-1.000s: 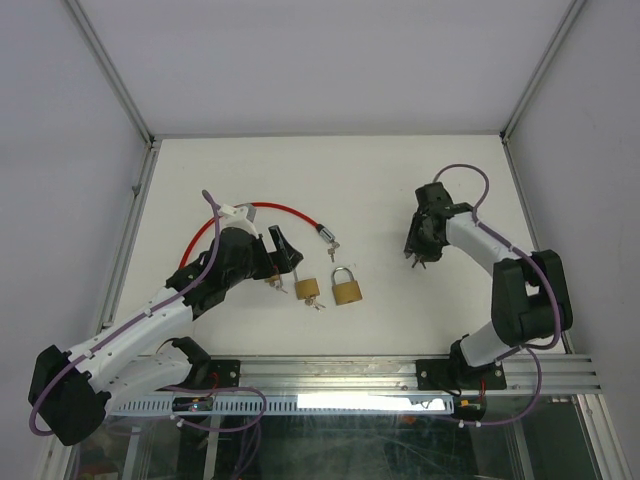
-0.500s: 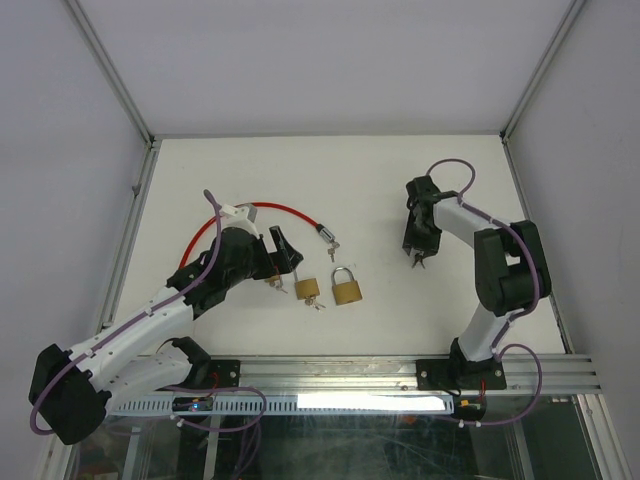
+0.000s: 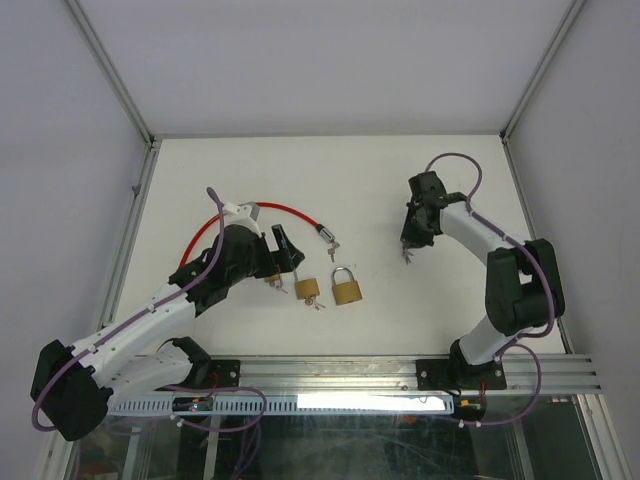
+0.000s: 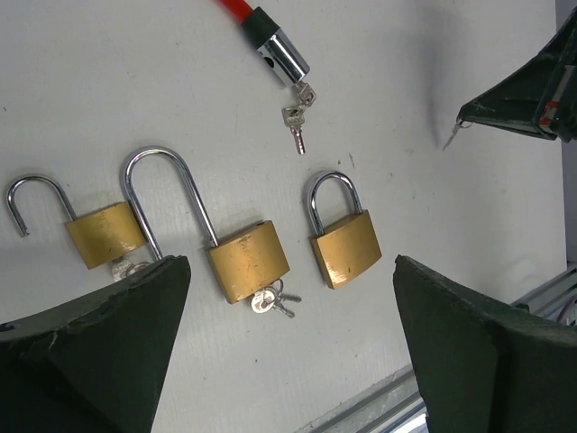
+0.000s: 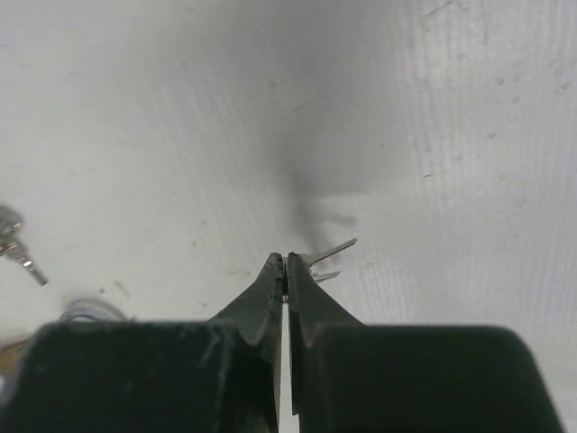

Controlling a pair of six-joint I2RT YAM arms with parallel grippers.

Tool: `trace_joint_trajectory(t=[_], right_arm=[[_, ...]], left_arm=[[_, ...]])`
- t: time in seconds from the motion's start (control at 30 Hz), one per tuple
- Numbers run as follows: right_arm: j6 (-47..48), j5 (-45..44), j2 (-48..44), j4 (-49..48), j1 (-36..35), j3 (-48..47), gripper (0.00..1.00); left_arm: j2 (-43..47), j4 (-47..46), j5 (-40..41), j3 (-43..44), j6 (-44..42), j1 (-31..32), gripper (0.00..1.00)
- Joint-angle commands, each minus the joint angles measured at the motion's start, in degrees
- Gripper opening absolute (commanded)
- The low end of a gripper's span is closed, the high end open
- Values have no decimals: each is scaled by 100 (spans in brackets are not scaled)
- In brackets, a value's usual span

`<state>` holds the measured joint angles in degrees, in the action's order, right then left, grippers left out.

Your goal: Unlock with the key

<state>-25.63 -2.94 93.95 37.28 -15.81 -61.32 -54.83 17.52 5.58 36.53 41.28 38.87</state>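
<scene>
Three brass padlocks lie on the white table. The right one (image 3: 347, 288) (image 4: 347, 249) has its shackle shut and no key in it. The middle one (image 3: 307, 289) (image 4: 249, 261) and the left one (image 4: 105, 234) have open shackles and keys (image 4: 270, 299) under them. My right gripper (image 3: 408, 252) (image 5: 286, 263) is shut on a small bunch of keys (image 5: 330, 252), held just above the table to the right of the padlocks. My left gripper (image 3: 285, 252) (image 4: 290, 271) is open and empty, hovering over the padlocks.
A red cable lock (image 3: 272, 208) curves behind the left arm. Its metal head (image 4: 280, 57) has keys (image 4: 296, 134) hanging from it, just beyond the padlocks. The metal rail (image 3: 400, 372) runs along the near table edge.
My right gripper has shifted a little to the left with the keys and its arm has swung. The left arm has barely moved.
</scene>
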Motion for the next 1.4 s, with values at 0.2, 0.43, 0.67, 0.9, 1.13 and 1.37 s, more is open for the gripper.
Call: trace_joint_trajectory(t=[0.2,0.43,0.67,0.9,1.13,1.37], right_arm=[[-1095,817,-1326,-1209,-780,195,0],[-1579,1032,-1676,-2360,-1577,325,0],[-288,1459,-1426,-2712,-2295,60,0],[1849,1443,-1033,-1839,-3214,-660,0],[3318,1139,-1104,-1784,-3607,-741,0],[4858,897,-1575,-2337,-3864,-215,0]], left_arm=[[-20,-469,-294,401,60,-64,99],[77,-888,-440,353,404,-65,99],[60,-899,-761,531,856,-272,99],[-83,-523,-1569,866,1227,-918,98],[-282,5,-2053,1042,1387,-1318,96],[-604,200,-2794,1067,1623,-1508,91]])
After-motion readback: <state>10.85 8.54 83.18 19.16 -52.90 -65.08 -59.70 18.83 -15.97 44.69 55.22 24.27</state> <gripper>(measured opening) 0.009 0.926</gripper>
